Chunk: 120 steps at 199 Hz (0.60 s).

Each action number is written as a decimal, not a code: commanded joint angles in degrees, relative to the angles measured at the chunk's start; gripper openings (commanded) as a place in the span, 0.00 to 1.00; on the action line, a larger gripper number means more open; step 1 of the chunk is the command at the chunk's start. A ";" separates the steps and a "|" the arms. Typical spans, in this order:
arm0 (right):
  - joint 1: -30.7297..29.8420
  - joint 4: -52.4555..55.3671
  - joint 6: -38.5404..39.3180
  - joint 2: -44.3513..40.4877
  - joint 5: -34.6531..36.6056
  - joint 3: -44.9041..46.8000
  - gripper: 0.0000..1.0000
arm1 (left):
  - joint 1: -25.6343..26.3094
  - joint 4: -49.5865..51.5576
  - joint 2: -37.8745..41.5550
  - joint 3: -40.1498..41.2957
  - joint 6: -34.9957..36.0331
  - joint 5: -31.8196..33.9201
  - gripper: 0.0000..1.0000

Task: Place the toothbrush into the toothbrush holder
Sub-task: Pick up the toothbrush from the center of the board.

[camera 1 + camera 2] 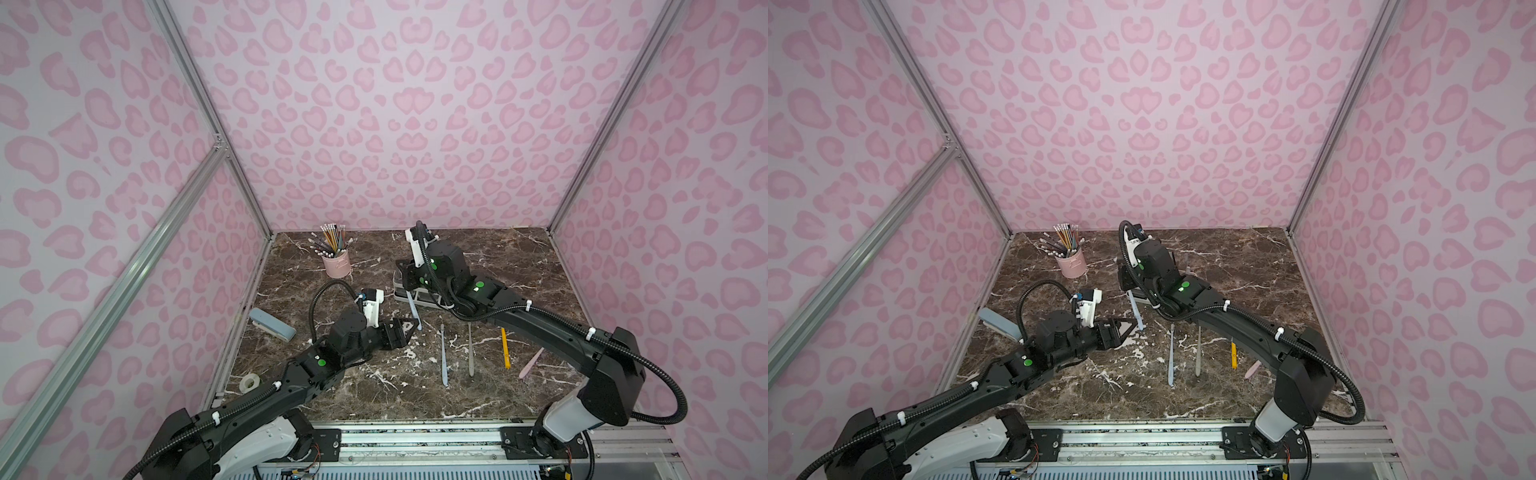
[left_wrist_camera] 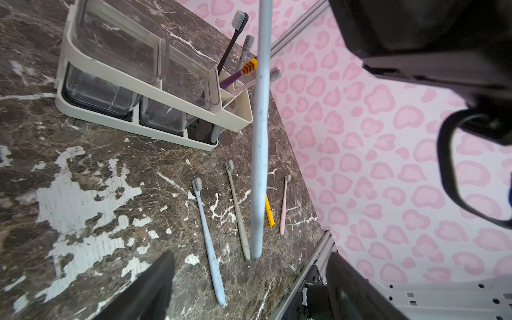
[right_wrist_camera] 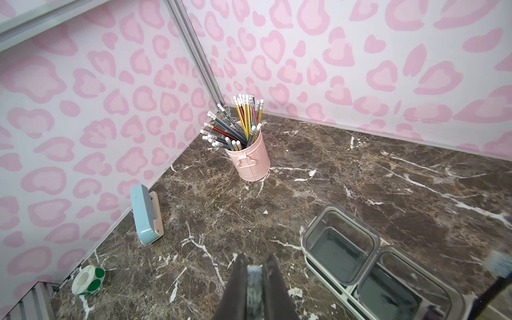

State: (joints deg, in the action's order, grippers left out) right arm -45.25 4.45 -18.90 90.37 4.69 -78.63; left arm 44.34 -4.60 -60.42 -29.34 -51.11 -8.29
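The pale blue toothbrush hangs tilted just beside the toothbrush holder, pinched at its upper end by the right gripper (a grey-blue sliver shows between its fingers); the left gripper has its fingers wide apart either side of the handle tip

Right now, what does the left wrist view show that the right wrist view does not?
Only the left wrist view shows the loose blue toothbrush, beige toothbrush and pink toothbrush lying on the table, plus the long handle of the held toothbrush. Only the right wrist view shows the pink pencil cup, blue stapler, sticker roll and the right gripper shut on that brush's end. Both show the toothbrush holder with its clear boxes on the marble table.
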 commanded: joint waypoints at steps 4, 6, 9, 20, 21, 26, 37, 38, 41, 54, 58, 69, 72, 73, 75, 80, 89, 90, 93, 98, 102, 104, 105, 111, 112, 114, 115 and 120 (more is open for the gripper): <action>-0.09 -2.68 -1.16 -1.29 -2.20 0.14 0.00 | 0.82 -6.98 -2.04 -2.02 -0.09 0.98 0.83; -0.10 -2.73 -1.21 -1.32 -2.22 0.14 0.00 | 0.90 -7.06 -2.23 -2.14 -0.07 1.04 0.83; -0.10 -2.87 -1.26 -1.40 -2.30 0.14 0.00 | 0.99 -7.09 -2.51 -2.37 -0.04 1.15 0.83; -0.10 -2.70 -1.57 -1.66 -2.77 0.14 0.00 | 1.31 -7.47 -3.64 -2.93 -0.04 1.43 0.75; -0.14 -2.69 -1.58 -1.68 -2.76 0.14 0.00 | 1.30 -7.50 -3.69 -2.92 -0.09 1.43 0.75; -0.10 -2.73 -1.72 -1.81 -2.88 0.14 0.00 | 1.45 -7.67 -4.22 -3.11 -0.08 1.52 0.72; -0.05 -2.69 -1.86 -2.10 -3.09 2.22 0.00 | 1.76 -8.10 -5.24 -3.37 -0.24 1.52 0.70; -0.03 -2.73 -1.81 -2.16 -3.05 2.28 0.00 | 1.79 -8.17 -5.37 -3.36 -0.23 1.52 0.70; -0.09 -2.83 -1.85 -2.17 -3.10 2.39 0.00 | 1.79 -8.35 -5.59 -3.43 -0.22 1.39 0.68; -0.10 -3.04 -1.85 -2.65 -2.71 2.77 0.00 | 2.18 -8.80 -6.43 -3.43 -0.22 1.24 0.63; 0.01 -3.13 -1.80 -2.76 -2.73 3.01 0.00 | 2.28 -8.87 -6.65 -3.32 -0.26 1.25 0.63; 0.00 -3.33 -1.83 -3.00 -2.88 3.23 0.00 | 2.46 -8.94 -6.89 -3.21 -0.26 1.43 0.59; -0.01 -3.33 -1.83 -3.07 -2.89 3.25 0.00 | 2.47 -8.97 -6.90 -3.11 -0.29 1.46 0.58; 0.04 -3.32 -1.84 -3.04 -2.87 3.28 0.00 | 2.53 -8.91 -6.90 -3.10 -0.25 1.49 0.58; 0.09 -3.35 -1.80 -3.03 -2.91 3.30 0.00 | 2.56 -8.88 -6.92 -3.16 -0.22 1.52 0.58; 0.08 -3.39 -1.85 -3.03 -2.81 3.36 0.00 | 2.57 -8.83 -6.90 -3.08 -0.16 1.68 0.57; 0.15 -3.39 -1.84 -3.05 -2.92 3.45 0.00 | 2.66 -8.55 -6.73 -3.02 -0.10 1.87 0.57; 0.16 -3.39 -1.84 -3.03 -2.97 3.47 0.00 | 2.63 -8.52 -6.77 -3.01 -0.07 1.92 0.57; 0.21 -3.40 -1.85 -3.01 -3.01 3.53 0.00 | 2.63 -8.43 -6.70 -3.01 0.02 1.98 0.56; 0.17 -3.56 -1.92 -2.92 -3.06 3.49 0.00 | 2.66 -8.27 -6.57 -3.03 0.12 2.19 0.56; 0.17 -3.57 -1.90 -2.92 -3.08 3.57 0.00 | 2.75 -8.23 -6.55 -3.02 0.20 2.23 0.56; 0.17 -3.57 -1.93 -2.92 -3.10 3.57 0.00 | 2.77 -8.12 -6.55 -3.01 0.22 2.34 0.56; 0.21 -3.57 -1.93 -2.92 -3.06 3.57 0.00 | 2.73 -8.13 -6.55 -3.05 0.22 2.37 0.56; 0.17 -3.64 -1.94 -2.98 -3.11 3.60 0.00 | 2.73 -7.86 -6.55 -3.13 0.23 2.56 0.55; 0.17 -3.65 -1.94 -2.95 -3.15 3.63 0.00 | 2.70 -7.83 -6.55 -3.15 0.23 2.57 0.55; 0.17 -3.66 -2.05 -2.97 -3.14 3.59 0.00 | 2.71 -7.82 -6.59 -3.13 0.25 2.58 0.55; 0.17 -3.66 -2.08 -2.94 -3.17 3.58 0.00 | 2.79 -7.81 -6.62 -3.15 0.24 2.58 0.55; 0.21 -3.70 -1.94 -3.00 -3.31 3.58 0.00 | 2.85 -7.84 -6.63 -3.06 0.29 2.73 0.53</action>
State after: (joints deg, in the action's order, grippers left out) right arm -45.08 3.07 -20.71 87.88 1.96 -75.13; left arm 47.00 -10.04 -67.16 -32.10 -51.31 -6.96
